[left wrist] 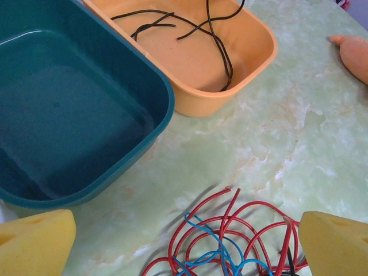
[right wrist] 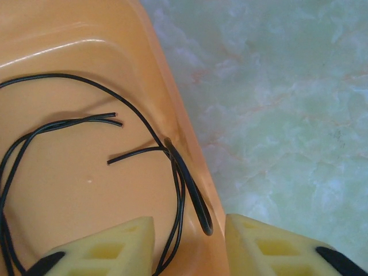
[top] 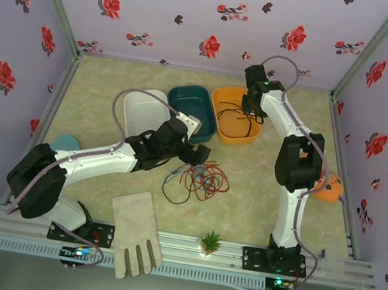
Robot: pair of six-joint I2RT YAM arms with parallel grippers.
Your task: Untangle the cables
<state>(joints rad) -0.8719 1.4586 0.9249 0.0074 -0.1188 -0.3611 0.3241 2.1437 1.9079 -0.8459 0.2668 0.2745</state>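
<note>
The black cable (right wrist: 192,190) lies coiled in the orange bin (left wrist: 253,63), at 1 o'clock on the table. The red cable (top: 206,181) and blue cable (left wrist: 221,253) are tangled at 6 o'clock of the teal bin (left wrist: 164,109). The left gripper (left wrist: 185,241) is spread wide above them. The right gripper (right wrist: 190,247) stands narrowly apart around a black strand. The wires are judged light, limp and springy, so a single outer loop should be pinched

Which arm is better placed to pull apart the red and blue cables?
Left, probably: the left gripper, open, hovers over the red-and-blue tangle; the right gripper is at the orange bin with the black cable.
</note>
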